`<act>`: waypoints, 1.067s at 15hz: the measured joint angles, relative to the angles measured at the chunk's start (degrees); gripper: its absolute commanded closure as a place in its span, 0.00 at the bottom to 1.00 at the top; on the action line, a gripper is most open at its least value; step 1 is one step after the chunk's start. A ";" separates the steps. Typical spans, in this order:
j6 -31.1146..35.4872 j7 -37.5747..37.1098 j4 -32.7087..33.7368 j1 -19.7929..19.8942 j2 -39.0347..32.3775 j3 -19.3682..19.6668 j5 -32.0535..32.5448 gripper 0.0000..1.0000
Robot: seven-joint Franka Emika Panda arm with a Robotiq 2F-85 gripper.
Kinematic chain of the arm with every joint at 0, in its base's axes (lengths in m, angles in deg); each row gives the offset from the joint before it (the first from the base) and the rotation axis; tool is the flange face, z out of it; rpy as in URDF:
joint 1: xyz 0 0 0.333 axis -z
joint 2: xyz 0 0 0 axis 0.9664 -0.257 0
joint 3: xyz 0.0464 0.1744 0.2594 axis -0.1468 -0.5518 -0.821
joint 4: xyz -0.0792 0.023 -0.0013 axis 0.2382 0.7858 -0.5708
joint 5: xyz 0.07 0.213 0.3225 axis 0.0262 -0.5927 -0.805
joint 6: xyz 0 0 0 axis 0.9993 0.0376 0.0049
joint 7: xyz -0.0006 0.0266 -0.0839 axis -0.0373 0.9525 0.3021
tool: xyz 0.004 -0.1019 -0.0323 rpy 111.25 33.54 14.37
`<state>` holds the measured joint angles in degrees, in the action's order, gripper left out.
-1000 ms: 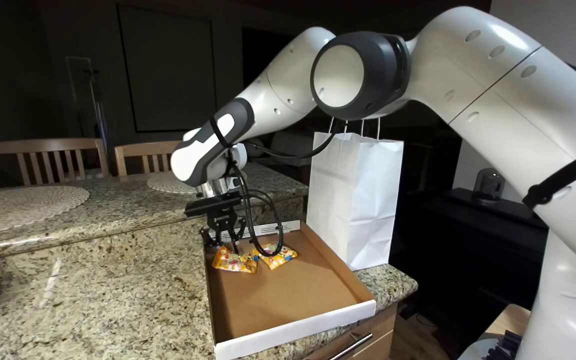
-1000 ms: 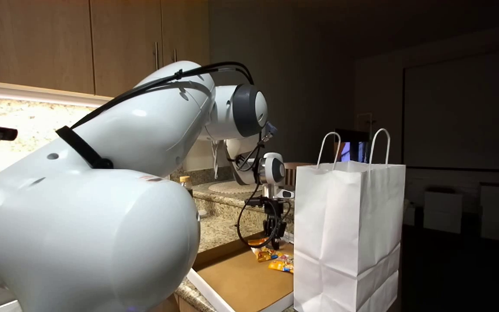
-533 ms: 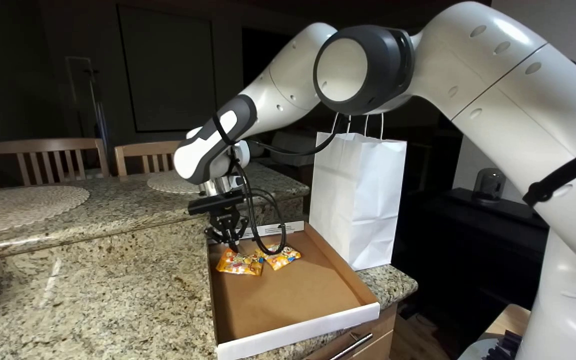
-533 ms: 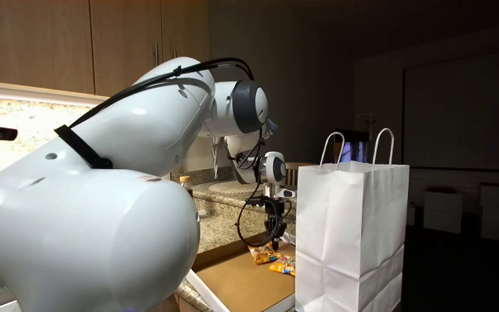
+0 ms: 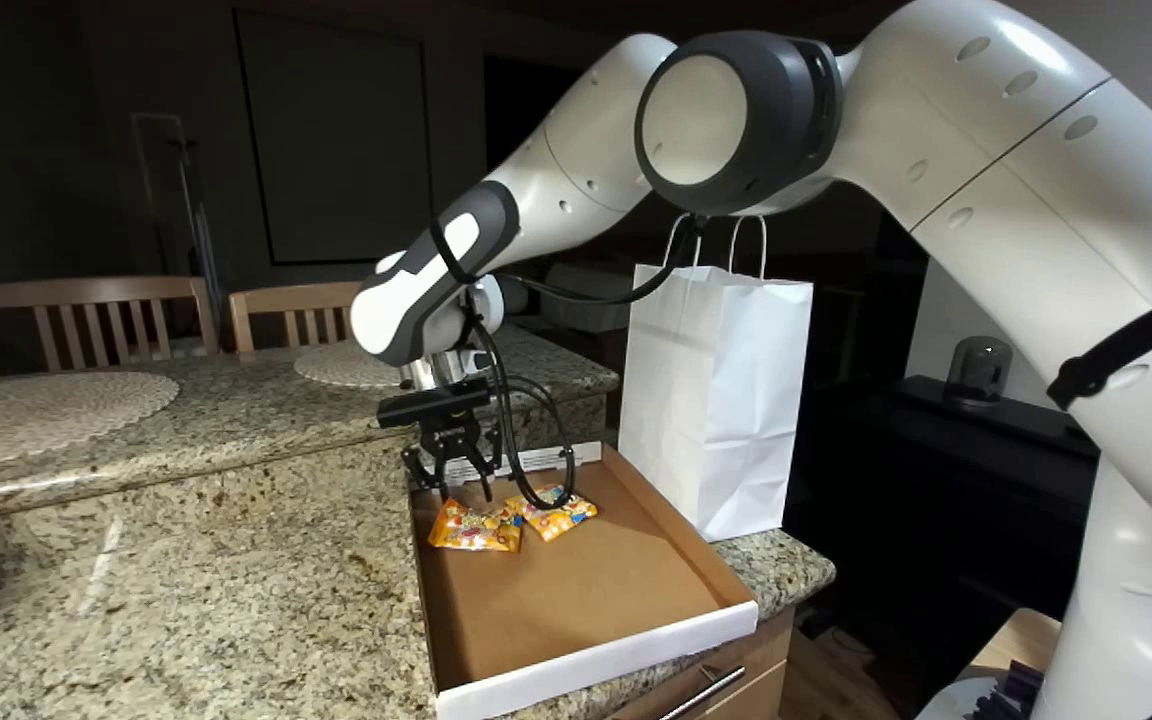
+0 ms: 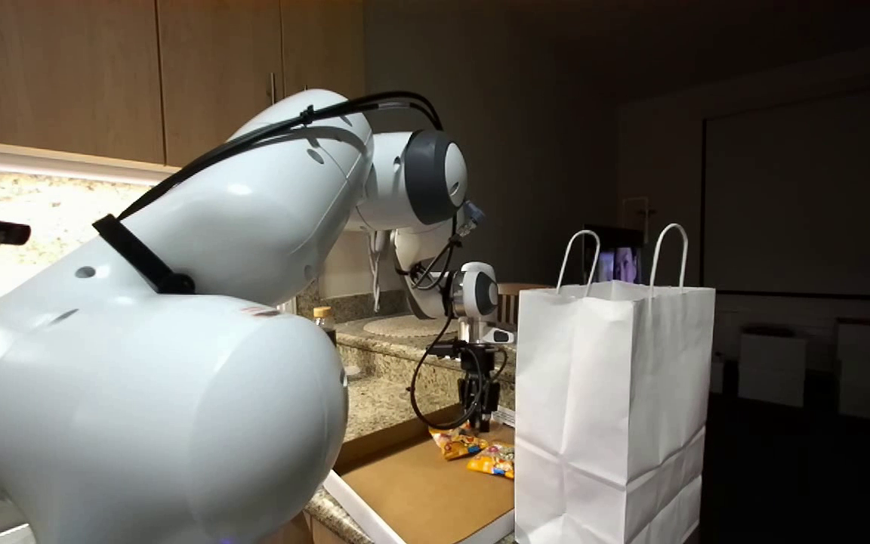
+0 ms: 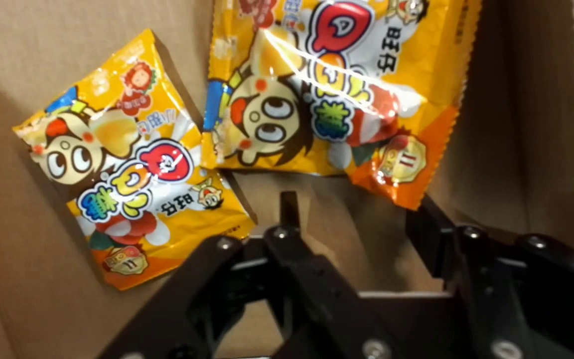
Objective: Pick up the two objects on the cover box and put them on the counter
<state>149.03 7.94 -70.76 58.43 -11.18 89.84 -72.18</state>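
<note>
Two orange-and-yellow packets lie in the cover box [image 5: 581,600], close together. One packet [image 5: 476,530] is by the box's left wall in an exterior view; the other packet [image 5: 558,518] is right of it. The wrist view shows the packet by the wall [image 7: 247,154] and the other packet [image 7: 167,219]. My gripper [image 5: 466,495] is open and empty, low over the box. In the wrist view its fingertips [image 7: 354,204] are apart beside the wall-side packet, whose orange corner overlaps one fingertip. I cannot tell whether they touch. The speckled counter [image 5: 186,570] lies left of the box.
A tall white paper bag [image 5: 711,410] stands against the box's right side. A raised granite ledge [image 5: 236,420] with round placemats [image 5: 46,410] runs behind. The box walls [image 7: 551,124] rise close to the gripper. A cable loops [image 5: 536,495] beside the gripper.
The fingers were together at the wall-side packet and are now spread apart. The box and bag shifted slightly right in an exterior view. The arm's elbow has risen a little.
</note>
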 measured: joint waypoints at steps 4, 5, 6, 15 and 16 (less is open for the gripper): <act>1.85 0.02 -0.67 -0.01 0.43 -1.17 -0.17 0.00; 2.06 0.02 -0.73 -0.01 0.44 -1.44 -0.21 0.00; 2.15 0.06 -0.79 -0.01 0.45 -1.65 -0.29 0.11; 2.15 0.14 -1.54 0.04 0.57 -2.20 -2.44 0.73; 2.11 0.14 -1.60 0.06 0.68 -2.20 -2.52 0.81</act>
<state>151.15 8.08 -72.36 58.49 -10.50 87.64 -74.70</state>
